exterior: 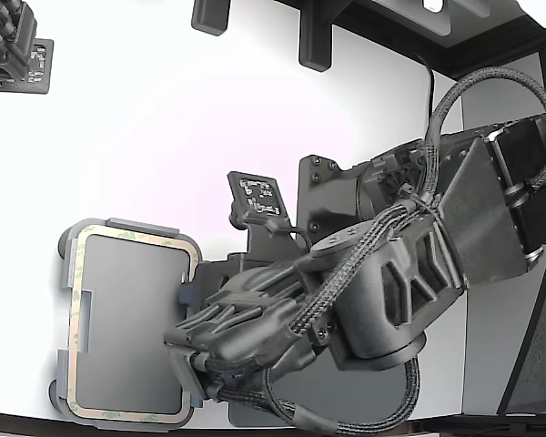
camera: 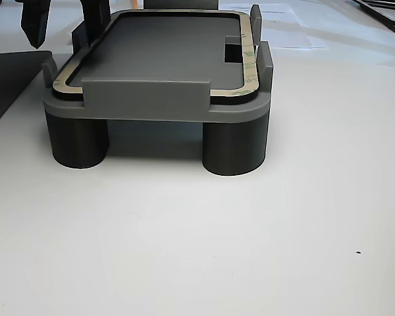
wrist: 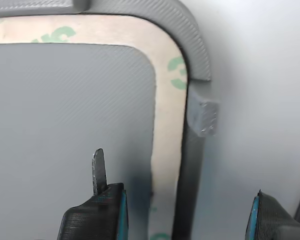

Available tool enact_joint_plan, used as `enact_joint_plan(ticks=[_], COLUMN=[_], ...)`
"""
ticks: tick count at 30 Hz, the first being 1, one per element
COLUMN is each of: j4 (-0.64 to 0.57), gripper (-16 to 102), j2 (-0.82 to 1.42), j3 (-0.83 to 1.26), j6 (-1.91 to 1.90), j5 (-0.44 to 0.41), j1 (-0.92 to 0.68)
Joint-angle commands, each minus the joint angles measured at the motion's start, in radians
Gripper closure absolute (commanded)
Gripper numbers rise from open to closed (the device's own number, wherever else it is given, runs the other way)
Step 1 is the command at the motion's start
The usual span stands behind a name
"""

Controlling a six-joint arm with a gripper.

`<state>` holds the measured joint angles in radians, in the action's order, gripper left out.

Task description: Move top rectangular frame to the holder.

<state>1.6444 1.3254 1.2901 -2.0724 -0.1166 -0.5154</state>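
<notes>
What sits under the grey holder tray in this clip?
Under the light grey plastic holder tray, two dark round legs show at its near corners, standing on the white table. Any far legs are hidden. The thin beige rectangular frame rests on top.

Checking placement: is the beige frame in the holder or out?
In: the frame lies flat inside the holder's edge tabs, gripper open above it.
</notes>
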Motion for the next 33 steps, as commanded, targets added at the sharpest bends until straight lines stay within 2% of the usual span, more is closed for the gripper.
enact_joint_plan(ticks=[1,3,8,12,14,16,20,23,26,30,33], j4=[0.011,0.011,-0.046,-0.147,-0.244,-0.305,-0.336,-0.390,-0.500,-0.630,-0.673], gripper=[-14,-14,-14,-14,-14,-14,-14,-14,-14,-14,-14], j2=[0.020,0.040,0.190,0.357,0.482,0.597,0.787,0.923,1.065,1.216,1.338], j3=[-0.048,-0.077,-0.061,0.078,0.206,0.302,0.416,0.511,0.667,0.902,1.058], j6=[0.029,0.101,0.460,0.859,1.048,1.204,1.457,1.681,1.856,1.901,1.899], j5=[-0.026,-0.081,-0.295,-0.422,-0.454,-0.446,-0.402,-0.291,-0.120,-0.054,-0.028], j1=[0.003,-0.009,-0.048,-0.037,-0.008,0.041,0.176,0.333,0.500,0.561,0.561])
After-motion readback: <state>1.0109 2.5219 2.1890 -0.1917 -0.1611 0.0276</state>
